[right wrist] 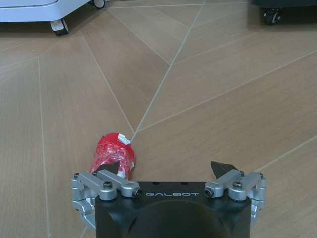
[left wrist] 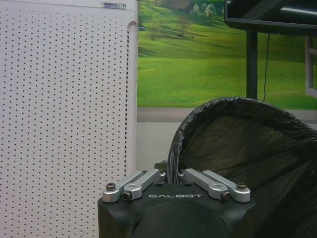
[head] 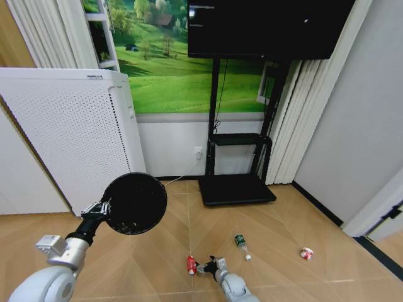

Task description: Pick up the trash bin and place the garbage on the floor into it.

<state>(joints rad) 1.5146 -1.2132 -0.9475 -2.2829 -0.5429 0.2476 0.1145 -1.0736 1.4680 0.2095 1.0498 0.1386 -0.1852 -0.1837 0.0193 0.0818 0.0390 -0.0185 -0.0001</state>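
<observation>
Far left: left gripper [head: 102,209] clamped on the rim of the trash bin [head: 133,202], bin held off the floor, mouth tipped toward us. We judge it is carried this way so litter can be dropped in. Our left wrist view shows the bin's liner and mesh wall close up.

Centre: right gripper [head: 204,267] low over the floor, jaws apart, the red can [head: 191,265] lying just off one finger, not yet between them — the right wrist view makes that clear.

Further right: green bottle [head: 242,245], then the red-and-white piece [head: 306,253], both on the floor, well apart.
</observation>
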